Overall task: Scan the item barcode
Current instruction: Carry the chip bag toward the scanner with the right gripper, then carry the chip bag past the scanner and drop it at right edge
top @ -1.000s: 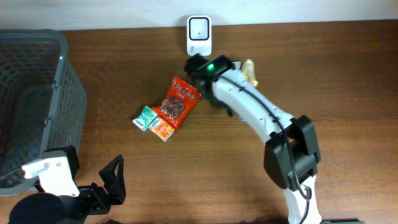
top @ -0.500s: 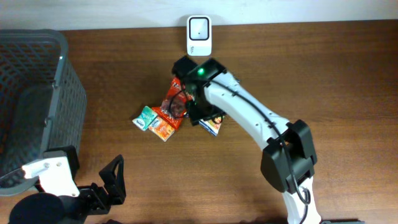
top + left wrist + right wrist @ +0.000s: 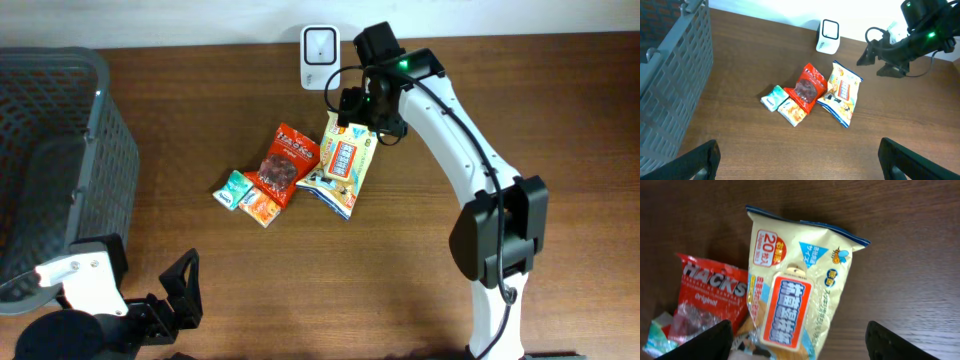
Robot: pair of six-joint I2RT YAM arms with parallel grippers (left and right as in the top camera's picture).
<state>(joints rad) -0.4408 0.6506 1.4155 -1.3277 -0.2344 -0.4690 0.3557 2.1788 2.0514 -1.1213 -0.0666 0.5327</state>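
While the left gripper (image 3: 799,150) hovers over bare wood at the near edge, farthest from the scanner (image 3: 320,57), its fingers are spread wide with nothing between them. The table (image 3: 560,120) is dark brown wood with a fine grain. A grey mesh basket (image 3: 100,130) stands on it well to the left of the scanner.

Nearer the scanner lies a loose cluster of snacks. A small green packet (image 3: 235,190) and an orange packet (image 3: 262,208) touch each other on the side away from the scanner. A red bag (image 3: 285,165) lies against them, slanting up toward it. Just right of the red bag lies the yellow bag (image 3: 343,165), flat on the wood, printed face up. Its top edge is the end nearest the scanner.

Above that top edge hangs the right gripper (image 3: 362,112), just right of the scanner. Its fingers are wide apart and hold nothing; the bag is apart from them. The scanner stands upright at the far edge of the table. Behind it runs a plain white wall (image 3: 150,20).

No barcode shows on the yellow bag's upper face. The basket is cut off at the left edge of the overhead view. The right wrist view cuts off the yellow bag's lower end and most of the small packets.
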